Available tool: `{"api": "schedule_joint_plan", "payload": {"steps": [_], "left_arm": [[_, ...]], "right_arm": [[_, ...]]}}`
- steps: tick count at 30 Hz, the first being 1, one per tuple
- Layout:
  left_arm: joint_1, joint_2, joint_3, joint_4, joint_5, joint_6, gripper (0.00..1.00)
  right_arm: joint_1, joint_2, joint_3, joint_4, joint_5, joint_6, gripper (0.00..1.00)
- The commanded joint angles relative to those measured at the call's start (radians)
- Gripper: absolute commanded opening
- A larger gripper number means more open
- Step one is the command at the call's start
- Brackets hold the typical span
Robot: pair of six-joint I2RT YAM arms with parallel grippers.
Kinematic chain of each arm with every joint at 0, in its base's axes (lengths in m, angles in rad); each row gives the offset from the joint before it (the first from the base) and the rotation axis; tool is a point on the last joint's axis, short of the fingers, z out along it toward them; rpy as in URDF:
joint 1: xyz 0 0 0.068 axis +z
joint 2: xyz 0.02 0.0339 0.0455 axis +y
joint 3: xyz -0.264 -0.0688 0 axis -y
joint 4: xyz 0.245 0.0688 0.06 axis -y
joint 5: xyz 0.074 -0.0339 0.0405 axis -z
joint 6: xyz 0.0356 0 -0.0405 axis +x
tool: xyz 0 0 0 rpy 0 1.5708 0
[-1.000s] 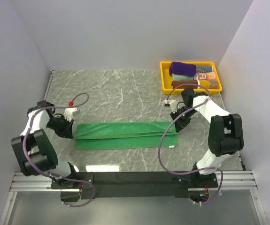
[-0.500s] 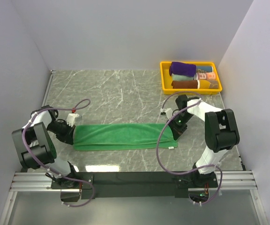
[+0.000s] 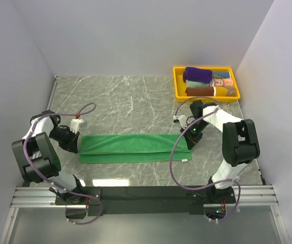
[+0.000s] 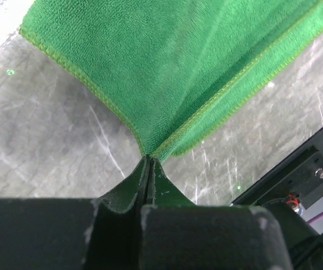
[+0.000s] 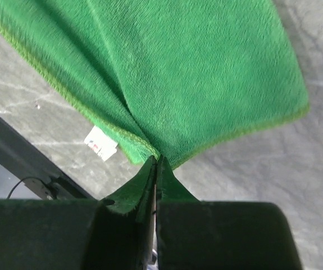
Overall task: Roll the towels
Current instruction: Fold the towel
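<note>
Top external: white-walled marble table [image 3: 135, 96], left end effector [image 3: 77, 145] and right end effector [image 3: 190, 139] pinching green towel [image 3: 133, 148].

Each arm is built from white link covers alternating with black joint housings. The left arm [image 3: 38, 133] and right arm [image 3: 222, 118] are identical in construction. Each carries a large, rounded black housing [image 3: 240, 143] at mid-length.

A lavender cable [image 3: 172, 157] is routed externally along each arm in loose loops. The left arm's cable bears a small red marker [image 3: 77, 116] beside a white fitting [image 3: 76, 122].

Both bases [image 3: 77, 197] sit on a black plate [image 3: 146, 193] fixed to a silver aluminium rail [image 3: 34, 195].

The left gripper [image 4: 149, 160] and right gripper [image 5: 154, 160] have matte black fingers [image 4: 128, 185]. These taper to thin wedge tips from a blocky black body [image 4: 54, 236].
</note>
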Motion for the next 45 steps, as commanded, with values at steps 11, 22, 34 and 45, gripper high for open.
{"api": "schedule_joint_plan", "payload": {"steps": [11,22,34,45], "left_arm": [[0.027,-0.063,-0.081,-0.046,-0.030,0.131,0.18],[0.009,-0.194,0.077,-0.148,0.123,0.168,0.52],[-0.267,-0.227,-0.059,0.027,0.169,0.003,0.29],[-0.073,-0.074,-0.018,0.015,0.091,-0.128,0.34]], "right_arm": [[0.015,-0.042,-0.067,-0.006,0.049,-0.038,0.01],[0.018,-0.120,0.192,-0.190,-0.100,-0.012,0.62],[0.346,-0.145,0.067,0.047,0.006,0.149,0.33],[0.296,-0.166,-0.046,0.156,0.142,0.227,0.38]]}}
